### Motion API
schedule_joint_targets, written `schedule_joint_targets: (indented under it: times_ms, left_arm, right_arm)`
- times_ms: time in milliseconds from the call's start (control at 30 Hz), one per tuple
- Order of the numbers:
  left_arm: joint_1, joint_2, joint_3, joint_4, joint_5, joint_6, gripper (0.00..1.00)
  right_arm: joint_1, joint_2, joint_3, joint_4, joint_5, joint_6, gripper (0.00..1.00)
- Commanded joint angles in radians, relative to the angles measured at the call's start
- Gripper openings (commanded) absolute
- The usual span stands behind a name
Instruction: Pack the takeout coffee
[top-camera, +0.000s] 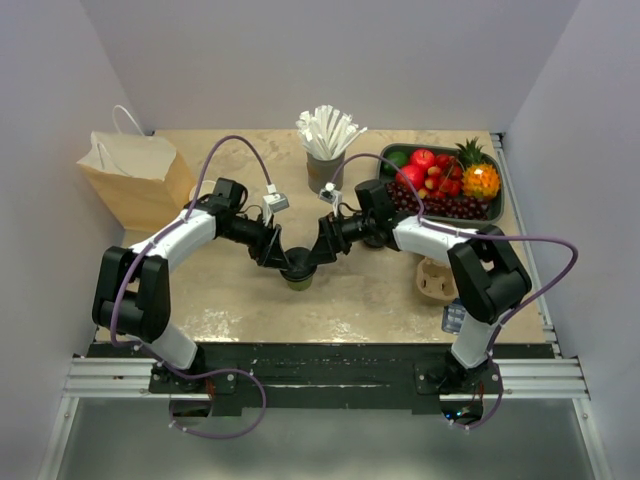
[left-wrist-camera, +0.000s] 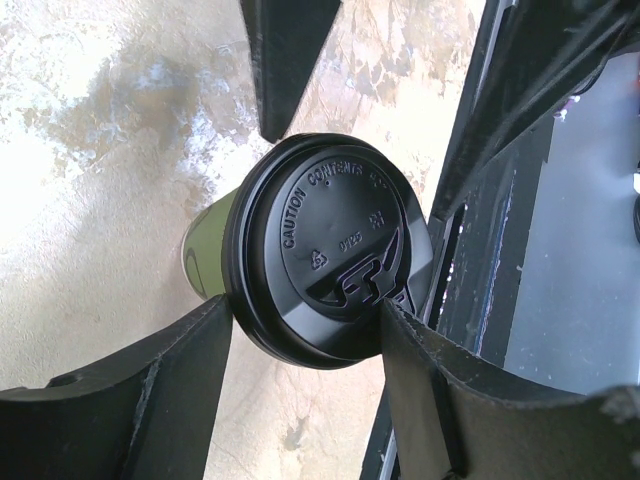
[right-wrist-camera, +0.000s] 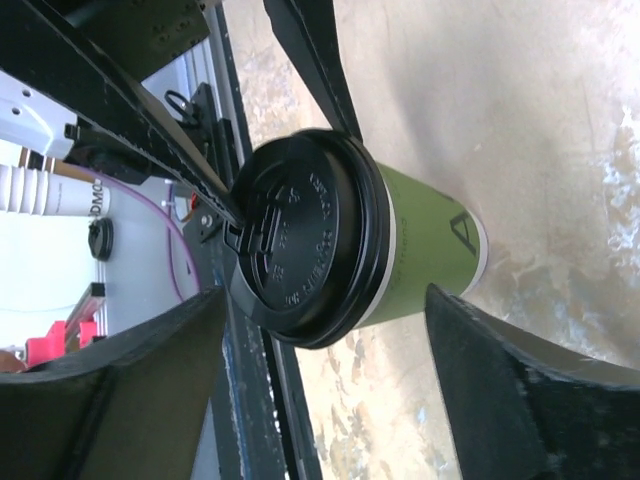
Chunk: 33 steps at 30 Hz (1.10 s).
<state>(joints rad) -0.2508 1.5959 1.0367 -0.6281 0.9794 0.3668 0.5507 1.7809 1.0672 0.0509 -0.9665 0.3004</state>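
Table, mottled stone top; brown paper bag at the far left corner; fruit tray at the far right corner; grey cup of straws at mid far edge; cardboard carrier by the right edge, partly cut off by the right arm; takeout coffee upright, centre, toward the near edge, largely in view from above between both grippers; left gripper clamped across the black lid; right gripper jaws wide, straddling the cup, one finger clear of its wall.
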Motion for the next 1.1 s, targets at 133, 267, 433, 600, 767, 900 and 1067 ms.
schedule_joint_targets:
  times_ms: [133, 267, 433, 600, 767, 900, 1067]
  left_arm:
    - [-0.007, 0.024, 0.022, 0.011, -0.090, 0.041, 0.63]
    - [-0.007, 0.029, 0.025, 0.011, -0.090, 0.038, 0.63]
    - [-0.007, 0.029, 0.020, 0.011, -0.088, 0.040, 0.63]
    - [-0.007, 0.033, 0.016, 0.016, -0.088, 0.034, 0.63]
    - [-0.007, 0.038, 0.014, 0.022, -0.085, 0.027, 0.63]
    - [-0.007, 0.045, 0.014, 0.027, -0.084, 0.023, 0.63]
    - [-0.007, 0.049, 0.016, 0.031, -0.084, 0.017, 0.63]
  right_arm:
    - [0.000, 0.006, 0.022, -0.109, -0.031, -0.078, 0.70]
    - [0.000, 0.028, 0.037, -0.141, -0.032, -0.099, 0.62]
    - [0.000, 0.046, 0.045, -0.155, -0.020, -0.112, 0.60]
    - [0.000, 0.058, 0.048, -0.160, -0.024, -0.115, 0.60]
    - [-0.001, 0.064, 0.048, -0.192, 0.029, -0.144, 0.59]
    - [-0.003, 0.087, 0.060, -0.232, 0.078, -0.139, 0.58]
    - [-0.003, 0.114, 0.069, -0.287, 0.185, -0.133, 0.57]
